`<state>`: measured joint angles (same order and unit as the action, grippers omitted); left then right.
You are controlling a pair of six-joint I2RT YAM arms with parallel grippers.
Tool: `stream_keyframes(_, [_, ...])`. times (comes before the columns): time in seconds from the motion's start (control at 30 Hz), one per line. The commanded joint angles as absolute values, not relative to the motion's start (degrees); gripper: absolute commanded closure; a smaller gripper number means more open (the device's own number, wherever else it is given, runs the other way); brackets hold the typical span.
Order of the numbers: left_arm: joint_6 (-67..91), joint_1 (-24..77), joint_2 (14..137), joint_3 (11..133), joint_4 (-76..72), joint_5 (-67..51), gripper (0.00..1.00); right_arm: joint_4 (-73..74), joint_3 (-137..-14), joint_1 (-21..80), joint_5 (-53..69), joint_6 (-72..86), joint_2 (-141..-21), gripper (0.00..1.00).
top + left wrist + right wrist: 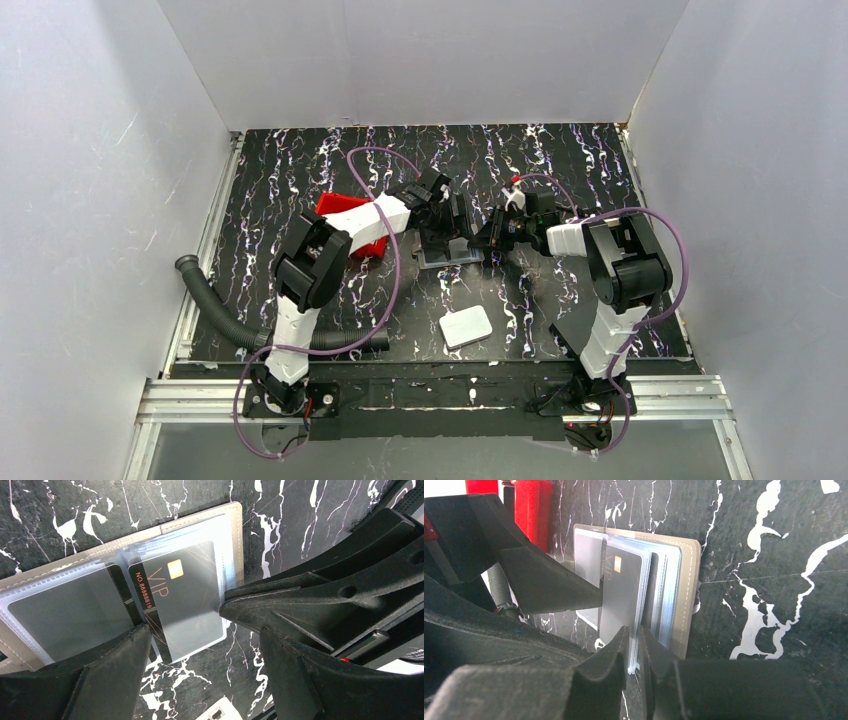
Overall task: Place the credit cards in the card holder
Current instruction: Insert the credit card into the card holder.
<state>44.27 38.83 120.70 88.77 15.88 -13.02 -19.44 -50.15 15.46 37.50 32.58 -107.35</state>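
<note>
The overhead view shows both arms reaching in to meet over the card holder (pixel 450 256), which lies open near the middle of the black marbled counter (pixel 290 160). At this size the holder is a small pale patch, mostly hidden by the arms. A red tray (pixel 338 207) sits just left of it, partly under the left arm. A white rounded slab (pixel 466 326) lies well apart, nearer the bases.

Only the wrist views show detail. From the left wrist, the holder's tan stitched cover lies flat with clear plastic sleeves fanned over it. A dark credit card (pixel 187 597) marked "VIP", with a gold chip, lies at one sleeve. It seems fully slid inside, though glare on the plastic makes this hard to judge. The left gripper (pixel 204 630) is spread wide and grasps nothing. One fingertip touches the card's edge, and the other is off the holder, over the counter.

From the right wrist, the right gripper (pixel 634 632) is closed narrow, pinching the card holder by the edge of one clear sleeve just beside the card. The holder's lower part is hidden behind those fingers.
</note>
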Motion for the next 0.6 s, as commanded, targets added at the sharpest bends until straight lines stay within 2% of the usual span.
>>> stream_keyframes(0.0, [44.75, 39.20, 120.43, 88.09, 16.86, -12.84, 0.21, -17.01, -51.30, 15.92, 36.13, 31.82, -105.94, 0.74])
stream_keyframes(0.1, [44.09, 38.84, 118.77, 87.57, 18.42, -11.96, 0.20, -13.84, -51.69, 15.69, 34.62, 30.39, -104.33, 0.64])
stream_keyframes(0.27, [44.12, 38.58, 117.83, 86.69, 18.06, -14.85, 0.19, -9.26, -51.85, 15.21, 34.09, 28.64, -102.18, 0.55])
stream_keyframes(0.47, [44.53, 38.22, 116.47, 83.68, 16.52, -15.12, 0.20, -11.93, -49.89, 14.46, 38.12, 31.20, -101.03, 0.55])
stream_keyframes(0.57, [45.52, 38.12, 116.23, 82.52, 15.03, -15.36, 0.21, -13.46, -49.36, 14.50, 40.74, 32.60, -101.06, 0.62])
